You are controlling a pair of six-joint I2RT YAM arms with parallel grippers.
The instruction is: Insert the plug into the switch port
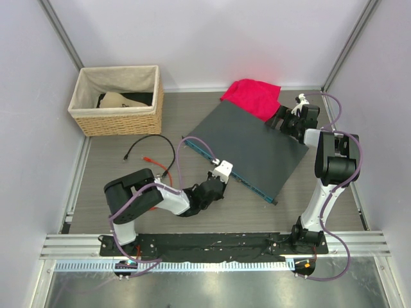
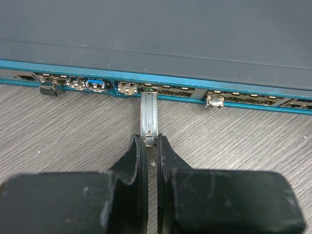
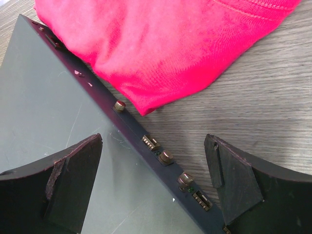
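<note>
Noted: left gripper (image 2: 148,142) pinched narrow on plug (image 2: 148,114) tail, nose at switch port (image 2: 147,88) mouth in box (image 2: 156,29) front. Right gripper (image 3: 152,141) spread wide over box's rear edge, holding nothing. Push straight, level; avoid yaw; brace box.

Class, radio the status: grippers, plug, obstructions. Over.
Left gripper shut on plug. Plug nose at switch port, body mostly out. Right gripper open, straddling rear edge of switch. Nothing blocking port.
</note>
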